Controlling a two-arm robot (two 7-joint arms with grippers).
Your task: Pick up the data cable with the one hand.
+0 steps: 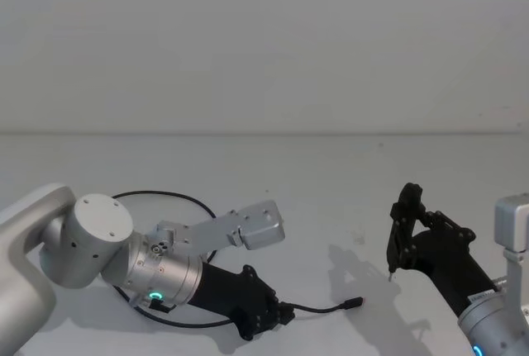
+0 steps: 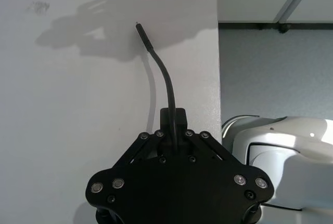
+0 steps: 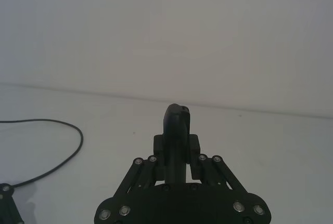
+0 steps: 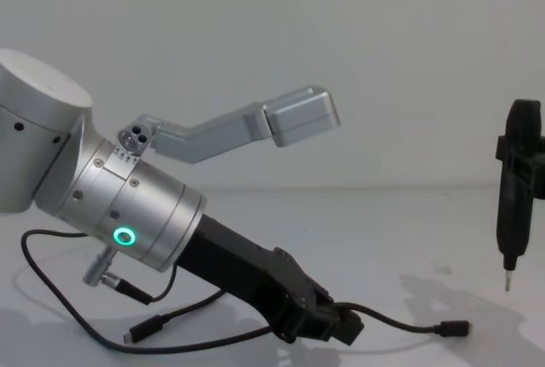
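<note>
Nearest the head camera sits the left arm's silver wrist (image 1: 165, 273), green ring lit. Just past it the left gripper (image 1: 281, 316) is low on the table (image 1: 273, 166), its fingers closed on the data cable (image 1: 326, 309). A short free length runs on from the left gripper to a plug (image 1: 355, 302), and the rest curls in a loop behind the left gripper, lying on the table. Well apart from the left gripper, the right gripper (image 1: 412, 228) hangs above the table, clamped on a pen tool (image 1: 405, 199). Left wrist view: the cable (image 2: 165, 78) comes out from between the closed fingers (image 2: 179, 116) and bends away to its plug (image 2: 140, 30), so the hold is close to that end. Right wrist view: the right gripper (image 3: 177, 148) is closed round the pen tool (image 3: 177, 117), and part of the cable loop (image 3: 67, 125) lies off toward the left gripper. Chest view: the left gripper (image 4: 336, 324) sits at table level, the cable (image 4: 396, 323) arches slightly out of it, and the plug (image 4: 451, 329) is at or just above the table; which cannot be told. The pen tool (image 4: 515, 180) hangs tip down, well clear of the left gripper. Assessment: the approach and grasp appear complete. The lift remains, since most of the cable rests on the table and the left gripper is not raised.
</note>
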